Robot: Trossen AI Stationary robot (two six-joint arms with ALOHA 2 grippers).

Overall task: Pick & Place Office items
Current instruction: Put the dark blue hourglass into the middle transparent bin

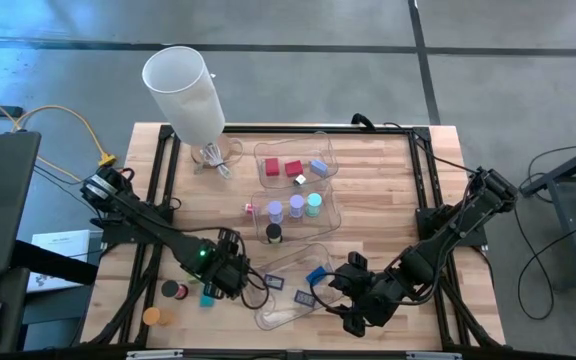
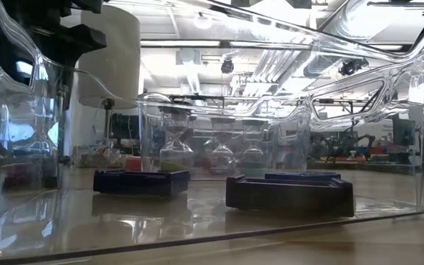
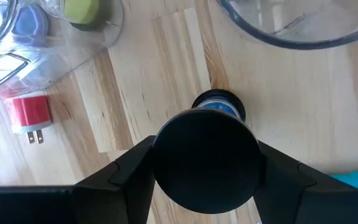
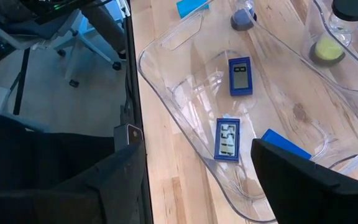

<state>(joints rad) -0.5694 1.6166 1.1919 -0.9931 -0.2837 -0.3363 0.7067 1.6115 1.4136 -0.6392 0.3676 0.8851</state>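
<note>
Left hand around black cylinder, grip unclear, red plug nearby, clear tray beside.

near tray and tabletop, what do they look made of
Near tray: clear glossy plastic, probably thin moulded; the wood and two blue rectangles show through it, rim glints. Tabletop: pale wood planks, matte; visible grain and seams.

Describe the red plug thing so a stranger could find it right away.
Start at the big white lamp shade, then go down to the middle clear tray. Just outside its left edge, on bare wood, lies the small red plug, the only piece with two metal prongs.
</note>
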